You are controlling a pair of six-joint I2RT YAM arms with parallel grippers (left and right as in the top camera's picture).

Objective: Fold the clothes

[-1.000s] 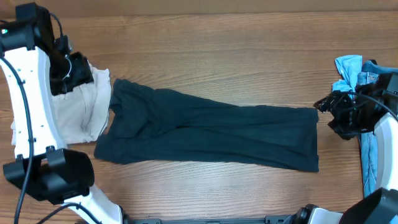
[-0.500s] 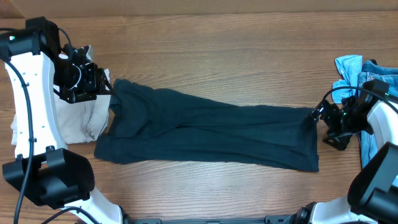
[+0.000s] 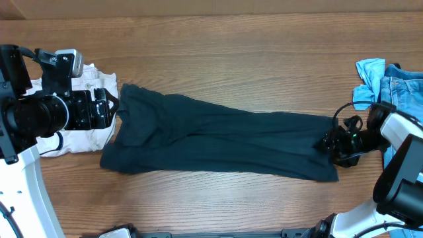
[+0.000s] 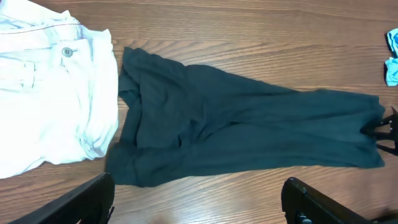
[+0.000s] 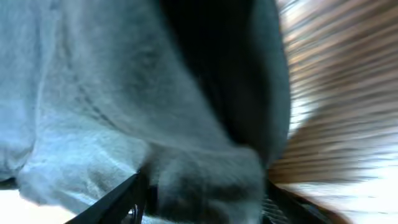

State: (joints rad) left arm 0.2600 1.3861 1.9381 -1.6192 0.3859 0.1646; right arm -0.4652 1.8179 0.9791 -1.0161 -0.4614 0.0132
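Lying limp between both hands on the wooden worktop (image 3: 231, 53), the soft, light black-navy cotton T-shirt (image 3: 218, 142) wants corner pinches; left hand (image 4: 199, 180) hovers released, right hand (image 3: 329, 143) straddles its edge, grip unclear.

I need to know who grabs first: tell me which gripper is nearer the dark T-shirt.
Right. The right gripper is down on the T-shirt's right end, fabric filling its wrist view; the left gripper hangs raised off its left edge, beside the white shorts.
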